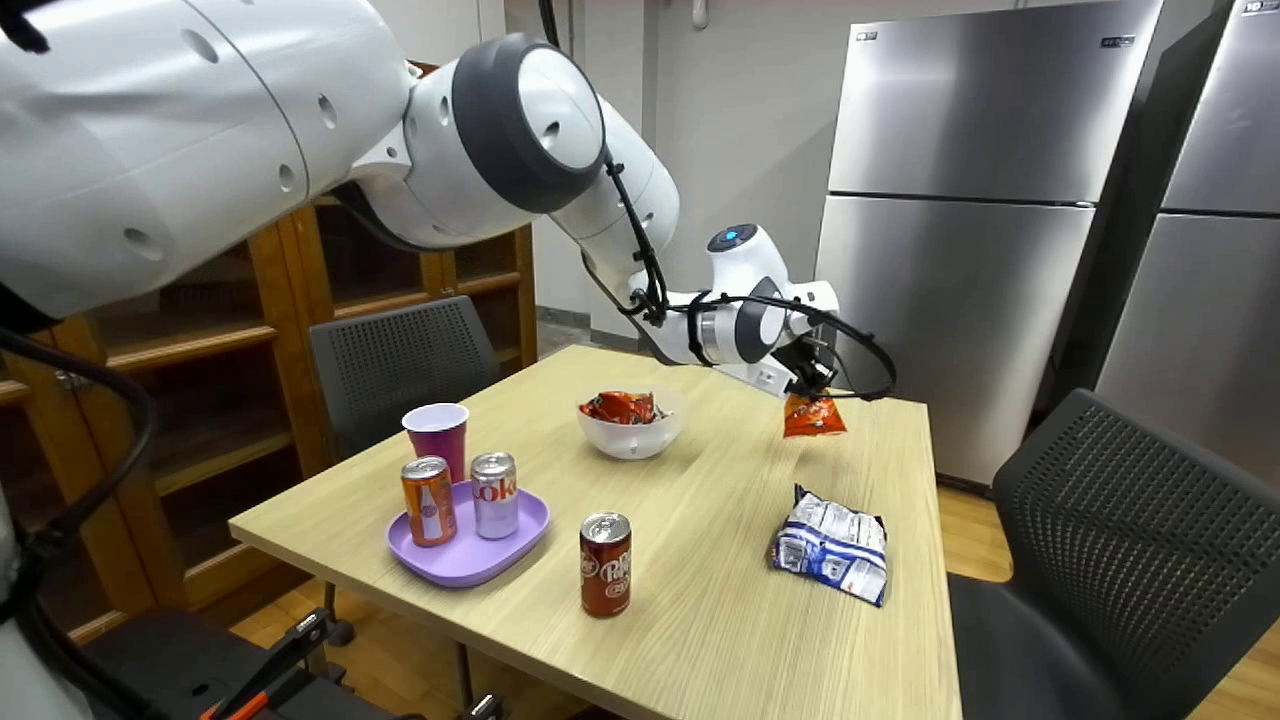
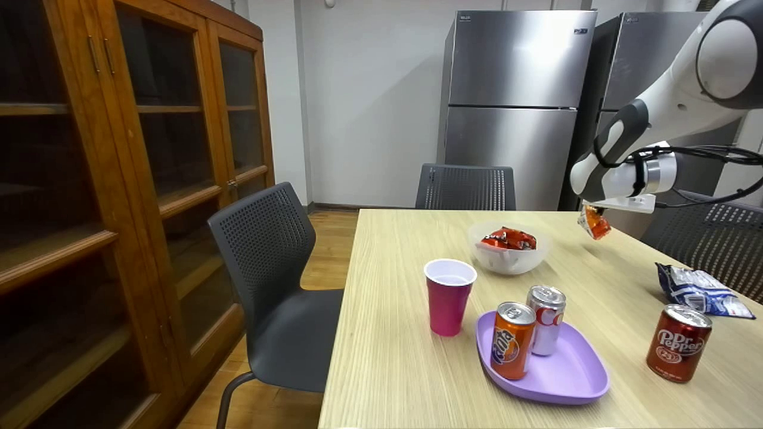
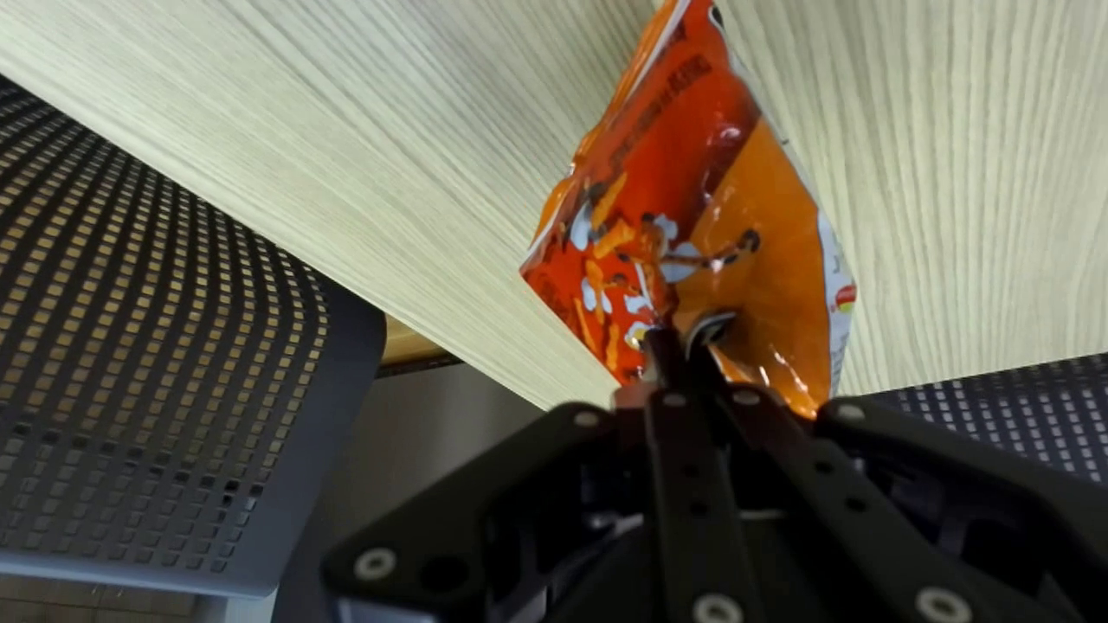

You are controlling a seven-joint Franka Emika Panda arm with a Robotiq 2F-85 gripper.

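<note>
Orange-red snack bag [image 3: 692, 216], one, with pale seams: is hanging aslant just above the desk [image 1: 720, 600], toward its far end; the clenched jaws are gripping it near one edge, as the wrist view is showing. Arm [image 1: 530, 130], white with dark joint covers: is arching over the desk. Frosted bowl [image 1: 630, 440], one: is standing on the desk, between the held bag and the purple-pink cup [image 2: 448, 307] in both exterior views, red packets [image 1: 618, 406] lying inside, their count remaining unclear. Same cup, white within: is standing upright on the desk, just beside the lilac tray [image 1: 465, 562]. Same tray, one: is lying flat on the desk and carrying two upright cans, namely an orange Fanta can [image 2: 512, 342] and a silver Coke can [image 1: 495, 500], these standing close together. Dr Pepper can [image 1: 605, 570], dark red, one: is standing upright directly on the desk, between the tray and the blue-and-white bag [image 1: 835, 548]. Same bag: is lying crumpled on the desk near a side edge. Dark grey chairs [image 2: 262, 250], three showing in an exterior view: are standing around the desk. Steel refrigerators [image 1: 970, 300], two: are standing behind the desk, side by side. Wooden cabinet [image 2: 205, 149], with glazed doors: is standing to one side of the desk in both exterior views
</note>
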